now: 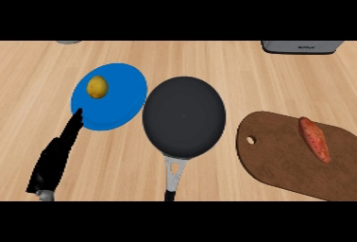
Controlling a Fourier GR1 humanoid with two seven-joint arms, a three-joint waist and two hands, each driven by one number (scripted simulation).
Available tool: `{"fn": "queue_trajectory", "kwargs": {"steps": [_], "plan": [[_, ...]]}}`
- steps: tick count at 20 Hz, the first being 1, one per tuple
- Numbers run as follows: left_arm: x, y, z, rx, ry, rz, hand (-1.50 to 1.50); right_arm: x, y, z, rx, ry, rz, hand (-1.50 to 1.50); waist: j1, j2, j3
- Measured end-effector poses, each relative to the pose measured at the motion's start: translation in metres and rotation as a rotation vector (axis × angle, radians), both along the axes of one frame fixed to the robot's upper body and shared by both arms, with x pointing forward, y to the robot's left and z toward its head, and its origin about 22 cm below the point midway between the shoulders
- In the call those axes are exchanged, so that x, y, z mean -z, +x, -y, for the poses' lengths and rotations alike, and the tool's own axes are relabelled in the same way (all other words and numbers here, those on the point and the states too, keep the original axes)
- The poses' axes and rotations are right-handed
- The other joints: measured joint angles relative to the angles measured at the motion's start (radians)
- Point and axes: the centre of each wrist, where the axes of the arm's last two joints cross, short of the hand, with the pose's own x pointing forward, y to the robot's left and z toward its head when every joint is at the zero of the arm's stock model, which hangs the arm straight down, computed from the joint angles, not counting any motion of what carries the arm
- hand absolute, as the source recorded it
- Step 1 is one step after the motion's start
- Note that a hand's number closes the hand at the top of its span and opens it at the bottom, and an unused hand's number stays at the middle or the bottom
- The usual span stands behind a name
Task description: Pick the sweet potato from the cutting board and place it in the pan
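Nearest the viewer, at the lower left, the left robot hand shows as a black shape with its fingers straight and together, tips pointing up toward the blue plate; it holds nothing and appears to be resting. The right robot hand is not in view, so nothing can be reported of its fingers. At the lower right lies the dark brown cutting board, with a hanging hole near its left end, running off the right edge of the view. The sweet potato lies on the board's upper right part, long and reddish, slanted from upper left to lower right. It is well apart from the left robot hand, with the pan between them. The pan sits at the centre of the worktop, dark and holding nothing, its handle pointing toward the viewer. Judgement: the pick is not yet begun. The step is best done by the right robot hand, which is on the board's side; it should approach from above, close across the narrow width of the sweet potato near its middle, and lift clear of the board before crossing to the pan. Farther back, the blue plate carries a small yellow-brown potato; a grey appliance stands at the far right edge.
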Motion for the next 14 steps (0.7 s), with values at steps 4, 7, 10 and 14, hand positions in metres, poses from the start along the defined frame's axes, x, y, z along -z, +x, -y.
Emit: {"fn": "queue_trajectory", "kwargs": {"steps": [4, 7, 10, 14], "plan": [[0.001, -0.001, 0.002, 0.004, 0.0, -0.002, 0.0, -0.011, 0.028, -0.017, -0.088, -0.009, -0.072, -1.5, 0.005, 0.0, 0.0], [0.001, 0.0, -0.002, 0.001, 0.0, -0.004, 0.0, -0.019, 0.044, -0.028, -0.125, -0.038, -0.131, -1.5, 0.002, -0.001, -0.001], [0.002, 0.003, -0.002, -0.003, 0.004, -0.004, 0.0, -0.02, 0.062, -0.048, -0.149, -0.054, -0.194, -1.5, 0.0, -0.002, -0.001], [-0.001, 0.001, -0.003, -0.008, 0.002, -0.005, 0.0, -0.014, 0.078, -0.068, -0.192, -0.079, -0.277, -1.5, -0.004, -0.003, -0.001]]}}
